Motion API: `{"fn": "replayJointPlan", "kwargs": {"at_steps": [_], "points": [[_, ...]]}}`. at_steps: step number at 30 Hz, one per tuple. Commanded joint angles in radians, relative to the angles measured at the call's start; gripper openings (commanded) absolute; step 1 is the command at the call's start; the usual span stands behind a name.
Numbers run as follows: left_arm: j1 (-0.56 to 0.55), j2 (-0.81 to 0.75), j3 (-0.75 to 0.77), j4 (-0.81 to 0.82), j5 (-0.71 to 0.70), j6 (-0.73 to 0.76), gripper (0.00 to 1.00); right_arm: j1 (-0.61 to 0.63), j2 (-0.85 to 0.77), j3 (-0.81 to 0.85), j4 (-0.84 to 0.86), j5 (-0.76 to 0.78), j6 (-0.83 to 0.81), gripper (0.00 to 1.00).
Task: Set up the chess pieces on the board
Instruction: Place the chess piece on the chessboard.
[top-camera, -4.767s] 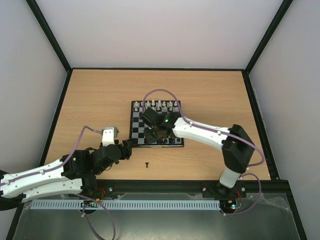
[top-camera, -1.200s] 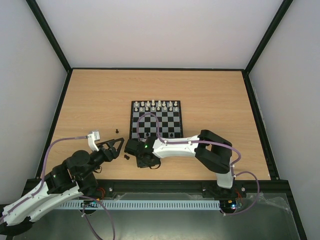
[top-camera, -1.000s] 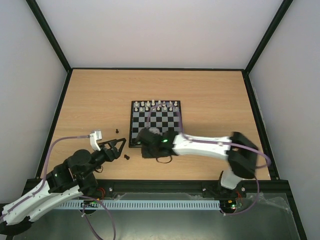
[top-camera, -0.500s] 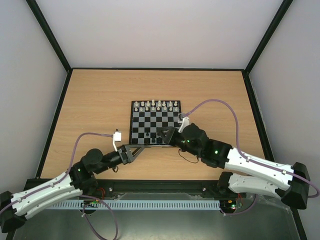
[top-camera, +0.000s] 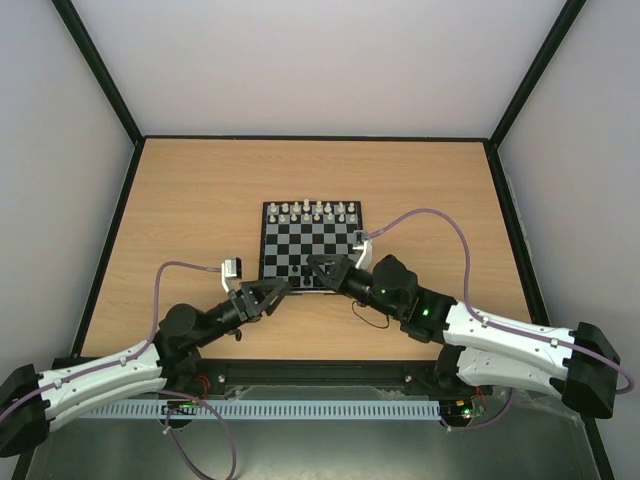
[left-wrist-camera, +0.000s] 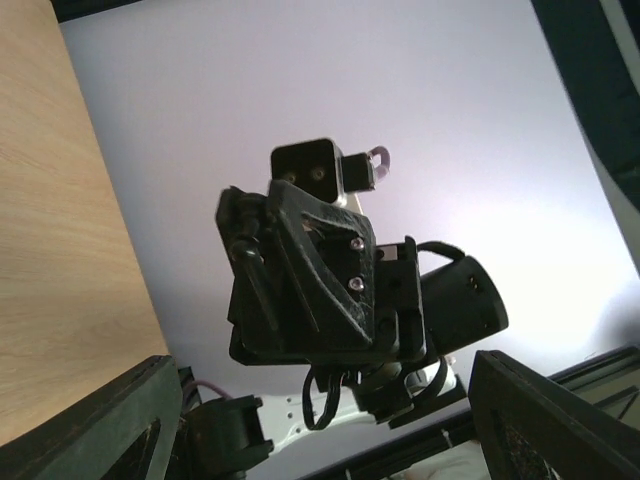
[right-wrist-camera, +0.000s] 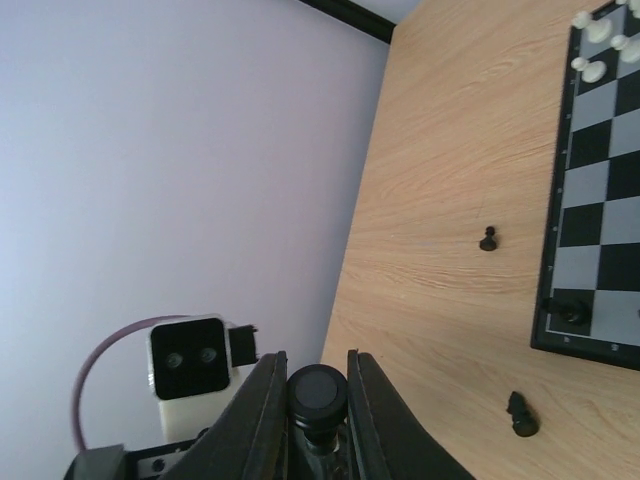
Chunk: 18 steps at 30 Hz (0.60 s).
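My right pincer (top-camera: 318, 264) clasped a black chess piece (right-wrist-camera: 318, 395) over the board's (top-camera: 315, 245) lower rows at frame centre. My left pincer (top-camera: 270, 291) gaped beside its lower-left corner. Two black pieces (right-wrist-camera: 488, 240) lay on open worktop (top-camera: 200, 200) left of the board.

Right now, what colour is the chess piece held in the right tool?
Black. The chess piece in the right tool shows best in the right wrist view.

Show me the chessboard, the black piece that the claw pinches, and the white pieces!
the board (top-camera: 312, 245): top view, a bare middle square.
pinched black piece (right-wrist-camera: 318, 392): right wrist view, its round top.
white pieces (top-camera: 318, 209): top view, one near the row's middle.
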Motion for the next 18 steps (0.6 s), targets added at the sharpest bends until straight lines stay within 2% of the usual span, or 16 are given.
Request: {"fn": "replayJointPlan", "kwargs": {"at_steps": [1, 10, 18], "points": [[-0.005, -0.018, -0.032, 0.101, -0.081, -0.052, 0.81, -0.003, -0.004, -0.023, 0.132, -0.026, 0.025, 0.02], [-0.005, 0.0, -0.042, 0.115, -0.135, -0.087, 0.77, 0.02, 0.045, -0.04, 0.212, -0.074, 0.038, 0.02], [0.002, 0.007, -0.06, 0.136, -0.124, -0.122, 0.73, 0.051, 0.114, -0.014, 0.263, -0.116, 0.019, 0.01]]}}
